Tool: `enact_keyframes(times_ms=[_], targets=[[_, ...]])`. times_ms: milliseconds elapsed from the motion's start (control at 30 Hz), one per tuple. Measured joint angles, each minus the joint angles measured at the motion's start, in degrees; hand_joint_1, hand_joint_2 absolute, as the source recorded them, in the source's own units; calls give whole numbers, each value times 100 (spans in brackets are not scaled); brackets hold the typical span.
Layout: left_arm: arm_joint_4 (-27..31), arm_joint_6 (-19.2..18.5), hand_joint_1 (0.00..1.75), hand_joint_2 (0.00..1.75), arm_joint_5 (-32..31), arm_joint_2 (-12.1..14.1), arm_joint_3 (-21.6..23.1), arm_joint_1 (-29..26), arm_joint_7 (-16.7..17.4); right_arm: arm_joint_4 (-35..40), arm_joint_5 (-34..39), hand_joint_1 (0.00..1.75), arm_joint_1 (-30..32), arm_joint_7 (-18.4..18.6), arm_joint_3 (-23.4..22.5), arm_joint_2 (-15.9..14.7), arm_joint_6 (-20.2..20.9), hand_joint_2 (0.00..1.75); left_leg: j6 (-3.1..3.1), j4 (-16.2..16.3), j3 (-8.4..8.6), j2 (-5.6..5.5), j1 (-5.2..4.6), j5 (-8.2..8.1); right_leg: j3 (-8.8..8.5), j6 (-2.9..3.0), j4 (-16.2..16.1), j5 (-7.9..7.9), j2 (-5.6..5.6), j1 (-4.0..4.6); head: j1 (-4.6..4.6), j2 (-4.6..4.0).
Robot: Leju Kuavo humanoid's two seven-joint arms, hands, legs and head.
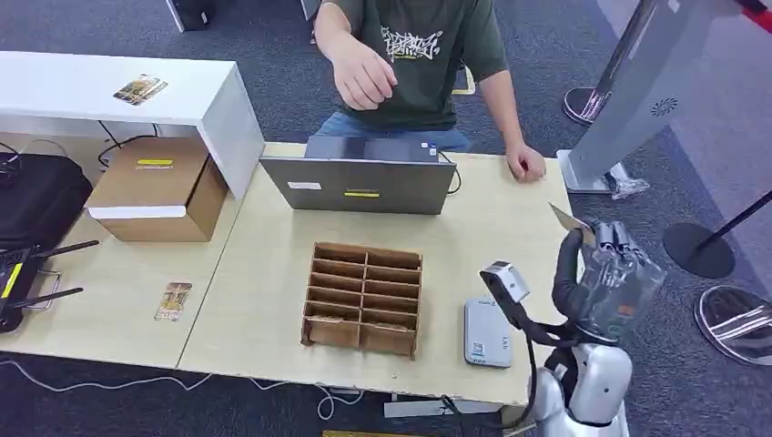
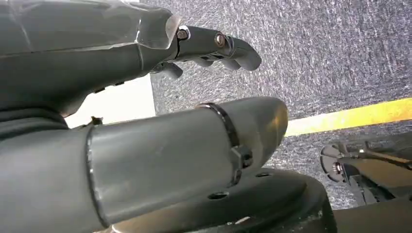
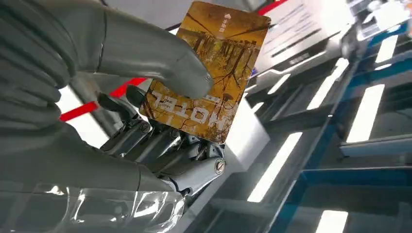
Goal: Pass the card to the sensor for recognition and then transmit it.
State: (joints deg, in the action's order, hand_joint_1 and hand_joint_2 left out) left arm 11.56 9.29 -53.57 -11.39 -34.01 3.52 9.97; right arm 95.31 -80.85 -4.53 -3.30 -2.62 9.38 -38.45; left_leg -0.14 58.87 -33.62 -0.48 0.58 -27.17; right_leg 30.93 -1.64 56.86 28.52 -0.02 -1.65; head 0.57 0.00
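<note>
My right hand is raised over the table's right edge and pinches a card at its upper end. In the right wrist view the card is orange-brown with "HOTEL" printed on it, clamped between the thumb and the fingers of the right hand. The grey flat sensor lies on the table, below and to the left of that hand. My left hand hangs over the floor holding nothing, its fingers apart from the thumb.
A cardboard divider box stands mid-table with a laptop behind it. A person sits behind the table, one hand resting on it. Another card lies at left near a brown box. A grey kiosk stand is at right.
</note>
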Motion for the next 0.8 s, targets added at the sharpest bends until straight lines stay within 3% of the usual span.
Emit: enact_keyframes(times_ms=[467,800], targets=[[0,-136,0,0,-166,0,0,128,85,-1847,234,175,-1883,-144,1064,-39,0,175,-5,0,-1,6,1,4,4,3,5,-6,6,0,0,0],[0,-212,0,0,-345,-2,2,230,142,-3296,109,175,-3262,243,1558,140,0,175,-5,0,-1,5,1,8,4,4,6,-8,6,1,-2,0]])
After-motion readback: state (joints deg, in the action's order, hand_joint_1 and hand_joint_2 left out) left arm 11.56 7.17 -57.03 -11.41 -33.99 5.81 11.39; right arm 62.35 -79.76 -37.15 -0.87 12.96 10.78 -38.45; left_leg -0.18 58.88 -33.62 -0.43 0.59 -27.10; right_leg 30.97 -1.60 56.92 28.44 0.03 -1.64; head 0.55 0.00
